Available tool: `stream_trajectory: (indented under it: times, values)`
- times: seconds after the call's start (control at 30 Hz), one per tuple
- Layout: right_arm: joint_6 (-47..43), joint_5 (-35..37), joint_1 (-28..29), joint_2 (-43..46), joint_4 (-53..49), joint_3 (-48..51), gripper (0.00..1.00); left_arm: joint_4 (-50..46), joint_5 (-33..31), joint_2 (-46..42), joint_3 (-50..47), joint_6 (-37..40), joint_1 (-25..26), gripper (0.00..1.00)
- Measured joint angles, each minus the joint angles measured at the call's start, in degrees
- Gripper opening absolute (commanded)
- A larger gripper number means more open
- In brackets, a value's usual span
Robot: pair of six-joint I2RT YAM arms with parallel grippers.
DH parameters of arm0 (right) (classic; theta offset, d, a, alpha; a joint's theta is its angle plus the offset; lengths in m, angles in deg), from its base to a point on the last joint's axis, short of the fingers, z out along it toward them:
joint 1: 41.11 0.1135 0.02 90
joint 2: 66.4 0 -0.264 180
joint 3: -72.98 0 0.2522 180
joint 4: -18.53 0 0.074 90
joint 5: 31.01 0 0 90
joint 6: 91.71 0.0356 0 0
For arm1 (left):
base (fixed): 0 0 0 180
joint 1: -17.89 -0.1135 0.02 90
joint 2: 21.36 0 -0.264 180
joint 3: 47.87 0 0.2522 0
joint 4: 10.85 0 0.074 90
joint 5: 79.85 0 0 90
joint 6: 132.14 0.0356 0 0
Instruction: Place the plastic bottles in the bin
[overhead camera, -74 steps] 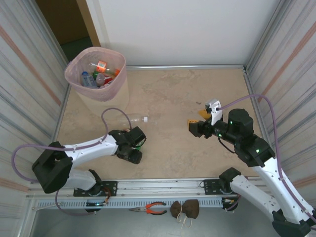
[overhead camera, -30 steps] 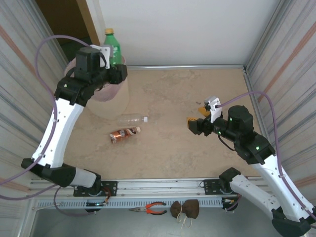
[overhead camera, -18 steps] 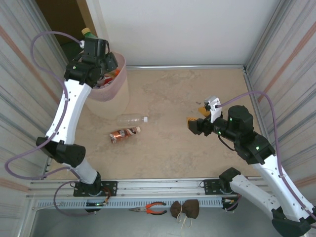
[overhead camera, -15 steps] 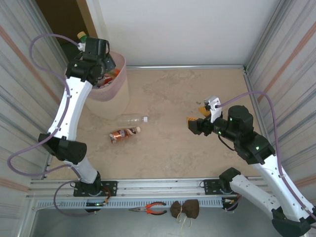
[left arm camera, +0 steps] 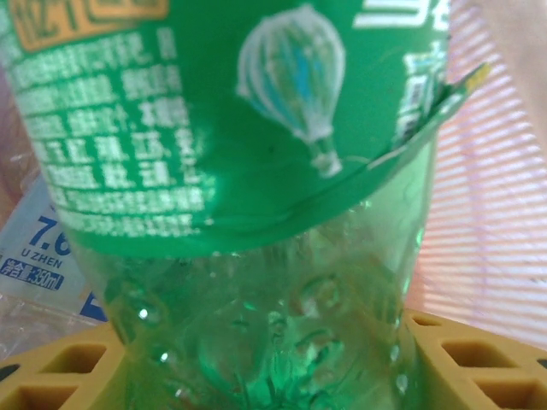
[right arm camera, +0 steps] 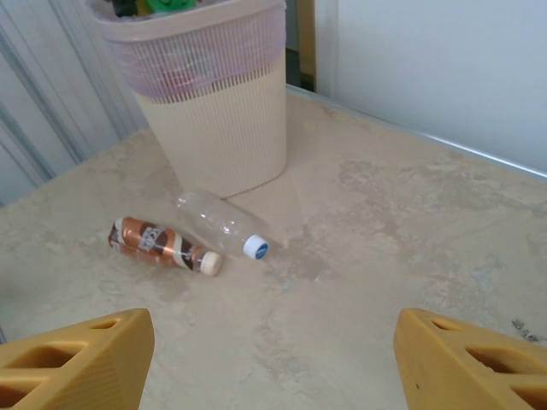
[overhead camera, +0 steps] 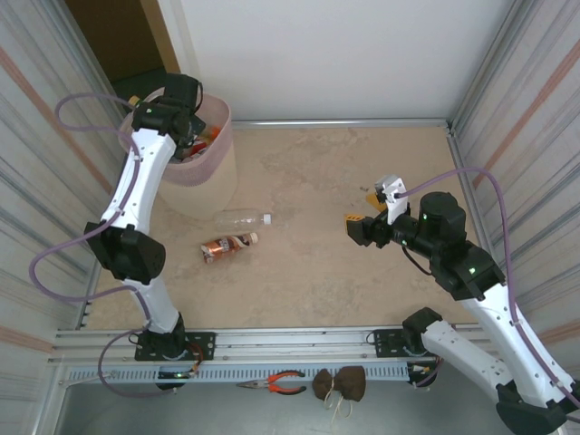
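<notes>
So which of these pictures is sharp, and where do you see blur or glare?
Left wrist view: the green bottle is so close that its label print is soft, and the pink bag behind it is washed out. Right wrist view: the clear bottle and the bin are sharp, the yellow fingers slightly soft. Top external view: even light, weak shadows.

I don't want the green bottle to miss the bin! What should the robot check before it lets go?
1. The green bottle is clamped in the left gripper: ok.
2. It hangs over the bin: ok, the pink bag shows right behind it.
3. Room left inside the bin: cannot tell.
4. The right gripper is open and empty for the next pick: ok.
5. Every bottle binned: not ok; the clear bottle and the brown bottle lie on the table.
</notes>
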State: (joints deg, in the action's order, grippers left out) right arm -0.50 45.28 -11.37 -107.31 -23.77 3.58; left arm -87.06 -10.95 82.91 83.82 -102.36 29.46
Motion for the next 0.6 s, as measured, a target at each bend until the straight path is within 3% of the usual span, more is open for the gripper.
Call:
stream_trajectory:
  times: [0.17, 0.47, 0.6]
  values:
    - [-0.8, -0.8, -0.9, -0.4, 0.0, 0.0, 0.73, 0.1, 3.5, 0.1, -1.5, -3.7, -0.9, 0.43]
    - [-1.9, -1.7, -1.9, -0.4, 0.0, 0.0, 0.74, 1.1, 8.1, 0.3, -1.5, -6.3, -1.0, 0.75]
    - [-1.9, -2.0, -2.1, -0.6, 0.0, 0.0, 0.74, 1.7, 8.6, 0.3, -1.4, -6.5, -1.0, 0.78]
